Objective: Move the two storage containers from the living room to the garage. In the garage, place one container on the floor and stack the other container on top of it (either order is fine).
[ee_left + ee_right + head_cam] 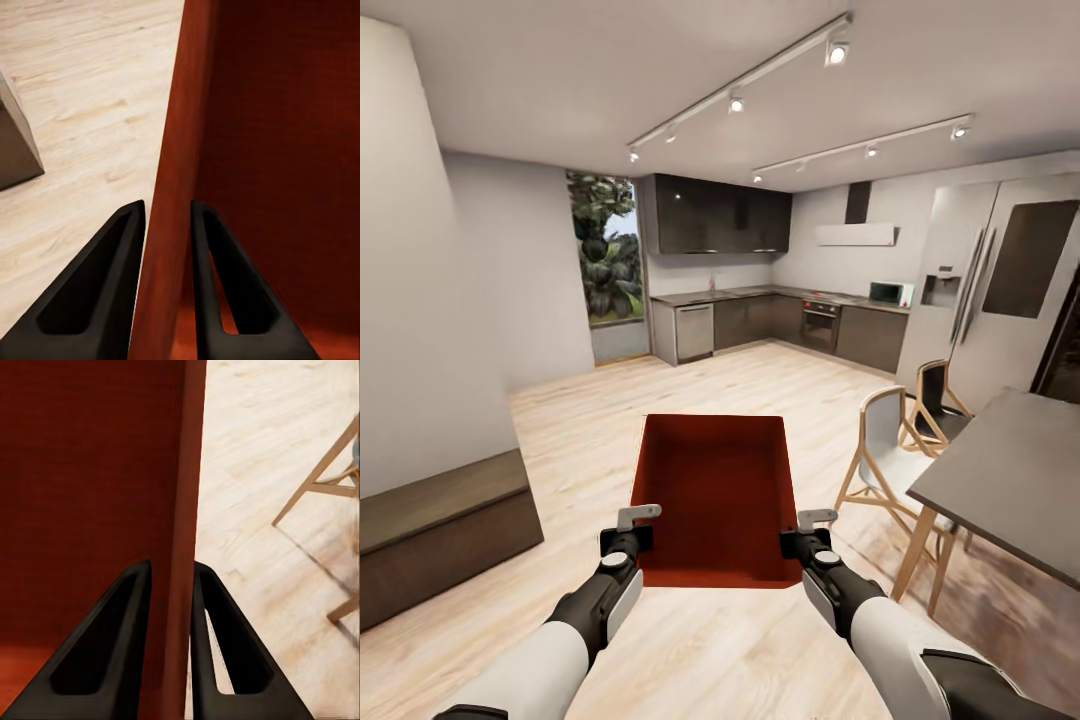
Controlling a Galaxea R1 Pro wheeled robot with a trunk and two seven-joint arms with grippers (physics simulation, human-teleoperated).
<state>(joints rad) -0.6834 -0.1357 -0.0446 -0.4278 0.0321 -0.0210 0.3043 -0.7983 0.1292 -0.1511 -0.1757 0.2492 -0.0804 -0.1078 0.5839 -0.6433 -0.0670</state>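
Carrying one storage container [720,495] through a kitchen-diner, the robot was judged mid-transit, garage and stacking ahead; dining table [1010,480] and chairs [885,450] stood off the right gripper [810,532], a low bench [440,530] off the left gripper [632,528], each pinching a side wall

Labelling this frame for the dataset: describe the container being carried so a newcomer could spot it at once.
Start at the light wood floor before the kitchen; both arms reach out above it. Between the left gripper and the right gripper, each clamped on a side wall, hangs the storage container. It is the sole orange-red, open-topped box among grey and wood furniture.
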